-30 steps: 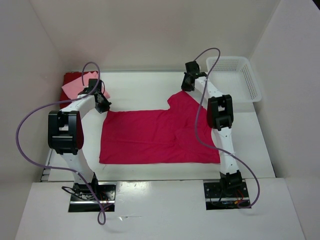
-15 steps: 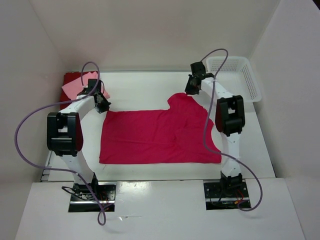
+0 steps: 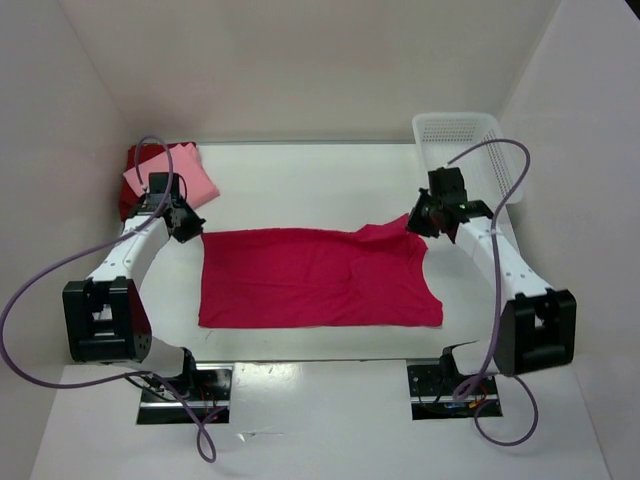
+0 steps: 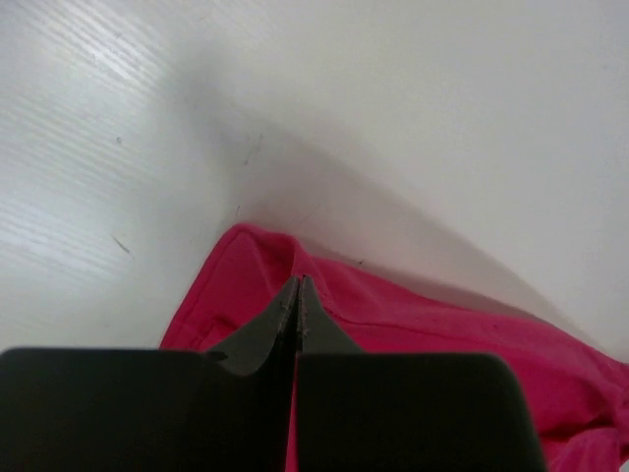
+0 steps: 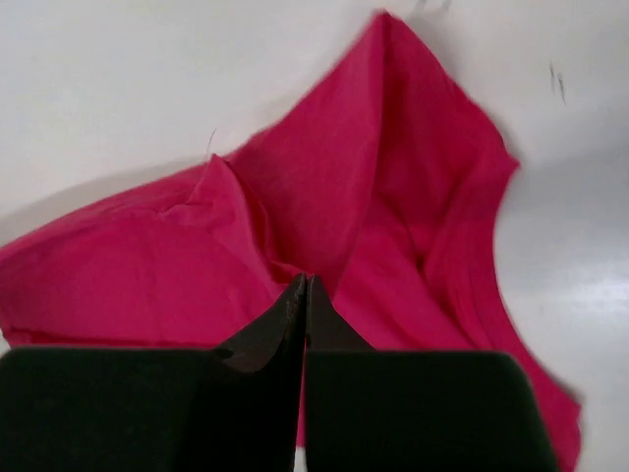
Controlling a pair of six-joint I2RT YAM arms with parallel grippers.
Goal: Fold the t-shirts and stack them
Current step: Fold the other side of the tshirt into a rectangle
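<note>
Both grippers are pressed fully together, each on the same garment: the left gripper (image 4: 297, 287) has its dark fingertips meeting on the rolled hem at one corner of the crimson-magenta t-shirt (image 3: 310, 278), and the right gripper (image 5: 303, 285) has its tips meeting in a ridge of bunched cloth, with folds fanning away from the pinch. The wrist views show those closed tips and the puckered fabric (the overhead view is too coarse for that). Only the overhead camera shows the whole layout: the shirt spread across the middle of the table (image 3: 300, 175), its far left corner at the left gripper and its far right corner drawn up toward the right one. It also shows the light pink t-shirt (image 3: 195, 185) lying on the dark red t-shirt (image 3: 140, 156) in the far left corner, and the white lattice basket (image 3: 460, 125) at the far right. Against a second ago, the sleeve that jutted toward the back wall is gone from there — the far edge now runs nearly straight and sits closer to the arms. The right arm has swung outward, its elbow now low at the right, and the left elbow has also dropped toward the near edge, uncovering more of the pink cloth.
</note>
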